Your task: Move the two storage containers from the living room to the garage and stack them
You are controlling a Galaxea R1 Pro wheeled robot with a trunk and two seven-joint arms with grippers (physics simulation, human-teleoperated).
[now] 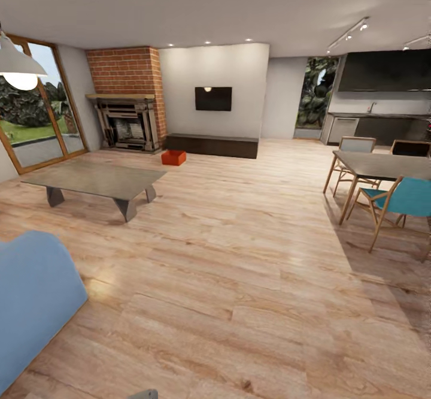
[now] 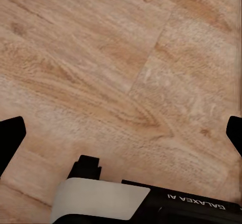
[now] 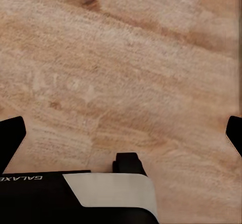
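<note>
Looking across the living room [image 1: 239, 219], wood-plank floor throughout. Low grey coffee table [image 1: 96, 180] at left, dark bench [image 1: 211, 145] under the wall TV [image 1: 213, 98], brick fireplace [image 1: 127, 96] beside it. Orange-red storage container [image 1: 173, 157] sitting on the floor just before the bench's left end, far ahead. Left gripper [image 2: 121, 133] spread wide over bare planks, holding nothing. Right gripper [image 3: 121, 133] likewise spread, empty.
</note>
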